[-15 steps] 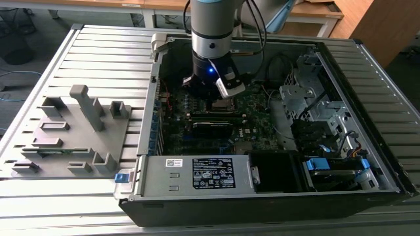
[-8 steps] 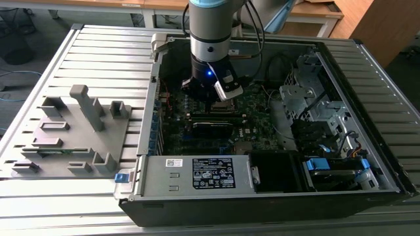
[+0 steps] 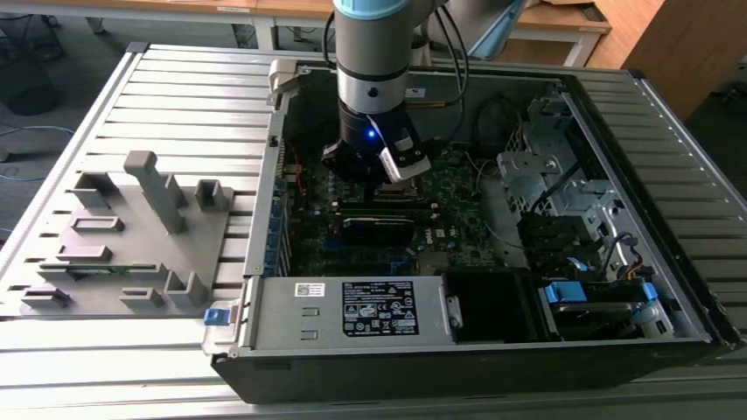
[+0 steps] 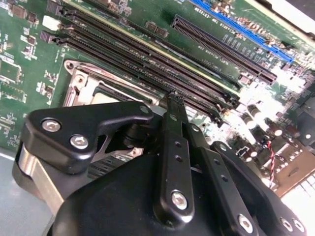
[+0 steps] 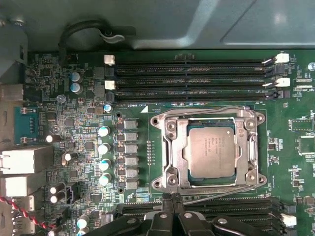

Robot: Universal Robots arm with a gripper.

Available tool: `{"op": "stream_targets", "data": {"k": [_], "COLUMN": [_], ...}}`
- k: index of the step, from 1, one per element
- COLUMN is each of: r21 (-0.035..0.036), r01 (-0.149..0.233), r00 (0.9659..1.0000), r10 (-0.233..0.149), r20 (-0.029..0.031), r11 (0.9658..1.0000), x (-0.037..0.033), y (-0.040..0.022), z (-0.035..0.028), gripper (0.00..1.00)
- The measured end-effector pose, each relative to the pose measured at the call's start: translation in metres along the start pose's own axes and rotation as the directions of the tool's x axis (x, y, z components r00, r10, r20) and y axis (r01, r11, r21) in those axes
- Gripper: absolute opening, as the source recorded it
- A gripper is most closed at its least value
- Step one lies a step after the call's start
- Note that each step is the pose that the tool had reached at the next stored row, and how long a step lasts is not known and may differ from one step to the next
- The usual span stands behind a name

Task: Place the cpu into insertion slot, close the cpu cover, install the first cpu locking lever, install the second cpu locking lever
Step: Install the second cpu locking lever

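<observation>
The gripper has its two black fingers pressed together with no gap between the tips, and nothing is held between them. In both wrist views the tips point down at the circuit board, right at the edge of the insertion slot that faces the nearer bank of long black memory slots. In the second wrist view the tips sit between the socket's silver rim and those memory slots; whether they touch the board cannot be told.

The cpu lies flat inside the insertion slot, its dull grey metal top facing up and square with the frame. The cpu cover lies down around it, the chip showing through the large square cut-out. Thin wire levers run along the socket's sides; whether they are latched cannot be told.

Beyond the socket, a second bank of memory slots runs along the board's far edge, and a row of small capacitors stands beside the socket toward the rear ports.

In the exterior view the arm reaches straight down into the open computer case, the gripper low over the board. The case lies on a slatted metal table, with a grey fixture tray beside it toward the exterior view's left.
</observation>
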State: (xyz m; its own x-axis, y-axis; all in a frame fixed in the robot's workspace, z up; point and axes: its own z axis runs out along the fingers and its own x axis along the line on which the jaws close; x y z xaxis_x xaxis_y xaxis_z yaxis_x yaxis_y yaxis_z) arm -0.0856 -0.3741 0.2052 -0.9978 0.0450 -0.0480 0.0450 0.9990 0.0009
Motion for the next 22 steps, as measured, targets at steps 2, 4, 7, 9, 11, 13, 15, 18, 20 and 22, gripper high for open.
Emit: {"op": "stream_targets", "data": {"k": [2,4,7,9,11,13,15,18,20,22], "r21": [0.0000,-0.0008,-0.0018,-0.0094,-0.0182,-0.0232,-0.0267,-0.0389,-0.0530,-0.0664], "r01": [0.000,0.000,0.000,0.000,-0.001,-0.001,-0.001,-0.002,-0.003,-0.003], "r00": [1.0000,1.0000,1.0000,1.0000,1.0000,1.0000,1.0000,1.0000,1.0000,1.0000], "r10": [0.000,0.000,0.000,0.000,0.001,0.001,0.001,0.002,0.003,0.003], "r20": [0.0000,0.0000,-0.0002,-0.0004,-0.0009,-0.0010,-0.0012,-0.0017,-0.0025,-0.0033], "r11": [1.0000,1.0000,1.0000,1.0000,0.9998,0.9997,0.9996,0.9992,0.9986,0.9978], "x": [0.0002,0.0004,0.0004,0.0004,0.0004,0.0005,0.0007,0.0013,0.0015,0.0017], "y": [-0.0001,-0.0003,-0.0003,-0.0004,-0.0006,-0.0009,-0.0015,-0.0021,-0.0028,-0.0037], "z": [0.0010,0.0018,0.0023,0.0026,0.0028,0.0034,0.0045,0.0056,0.0059,0.0061], "gripper": [0.11,0.11,0.11,0.11,0.11,0.11,0.11,0.11,0.11,0.11]}}
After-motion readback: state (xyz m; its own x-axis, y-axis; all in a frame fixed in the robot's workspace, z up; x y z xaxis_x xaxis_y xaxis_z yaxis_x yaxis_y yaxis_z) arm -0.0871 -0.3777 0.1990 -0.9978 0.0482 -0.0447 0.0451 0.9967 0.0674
